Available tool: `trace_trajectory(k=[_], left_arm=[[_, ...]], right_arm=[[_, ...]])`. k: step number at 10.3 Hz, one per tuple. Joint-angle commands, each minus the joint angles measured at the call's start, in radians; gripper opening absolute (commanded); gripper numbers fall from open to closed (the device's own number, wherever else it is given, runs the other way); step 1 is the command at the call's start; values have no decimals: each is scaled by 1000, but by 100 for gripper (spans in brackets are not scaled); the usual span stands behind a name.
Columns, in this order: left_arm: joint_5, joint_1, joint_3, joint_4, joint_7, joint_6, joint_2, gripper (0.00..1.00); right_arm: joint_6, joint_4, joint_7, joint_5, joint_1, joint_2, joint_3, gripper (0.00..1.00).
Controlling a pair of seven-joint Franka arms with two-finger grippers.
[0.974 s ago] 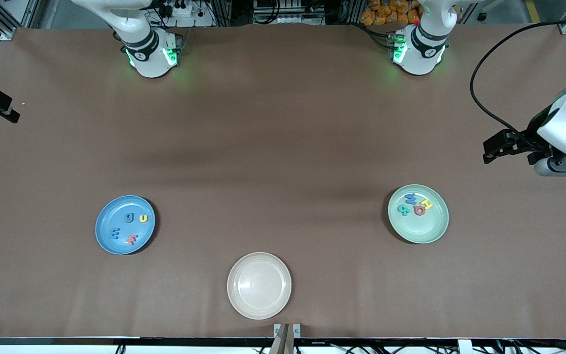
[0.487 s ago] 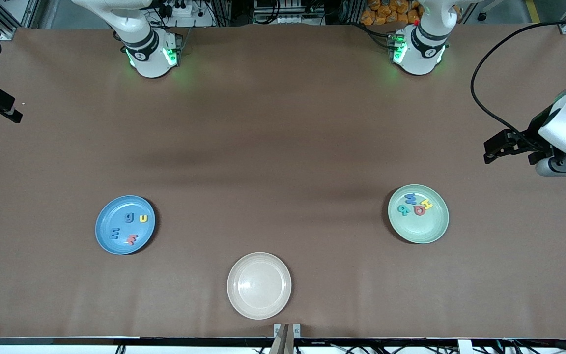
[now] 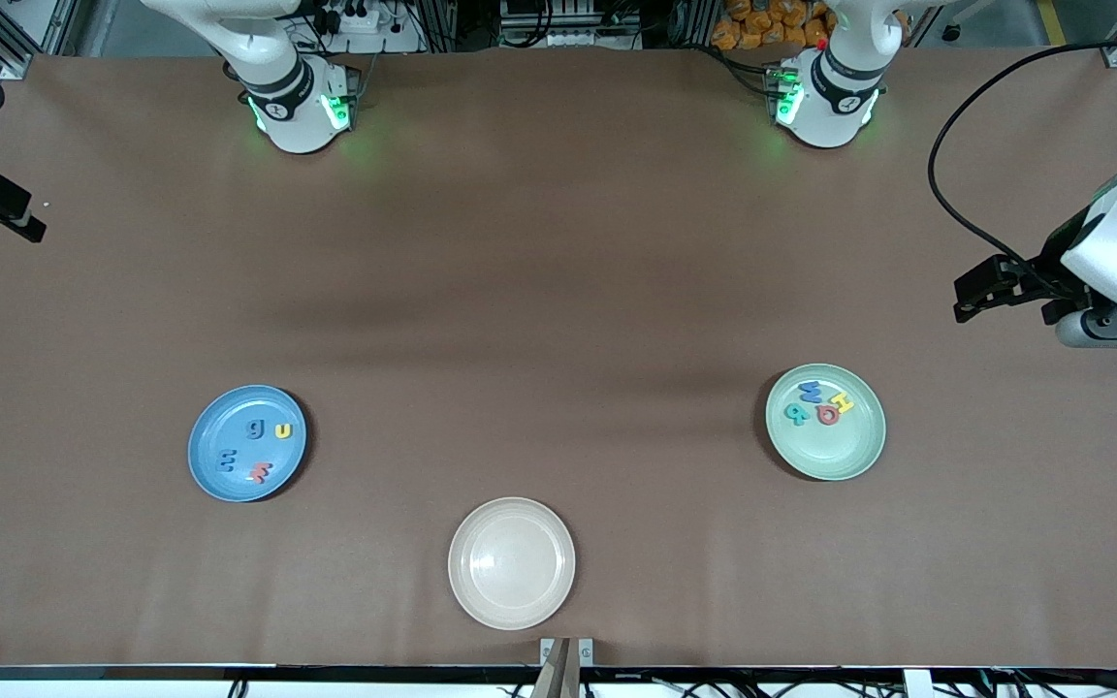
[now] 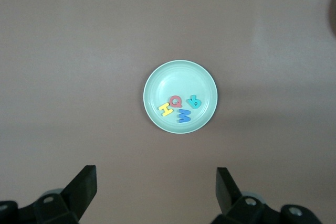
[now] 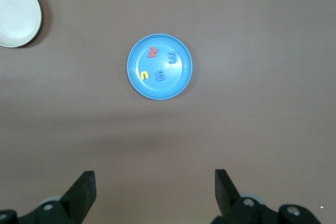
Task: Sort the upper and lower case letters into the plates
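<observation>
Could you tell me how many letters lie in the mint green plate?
4, clustered together in the mint green plate: a blue W, a yellow H, a red Q and a teal R.

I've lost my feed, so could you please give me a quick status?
Left gripper and right gripper open, empty, high over the table. Four letters each in blue plate and green plate. Nothing in the way.

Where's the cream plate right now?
In the front view, the cream plate sits empty, nearest the camera, between the blue plate and the green plate.
</observation>
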Motion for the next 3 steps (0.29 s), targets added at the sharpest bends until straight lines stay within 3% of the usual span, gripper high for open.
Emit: trace_trajectory(k=[1,3], left_arm=[[-12,-1,2,-10,-6,-10,-15,100],[-12,0,2,-10,-6,-10,-15,100]], right_arm=[[-16,12,15,-11,-1,1,2,100],[-21,12,19,-10,-2,-5,1,100]])
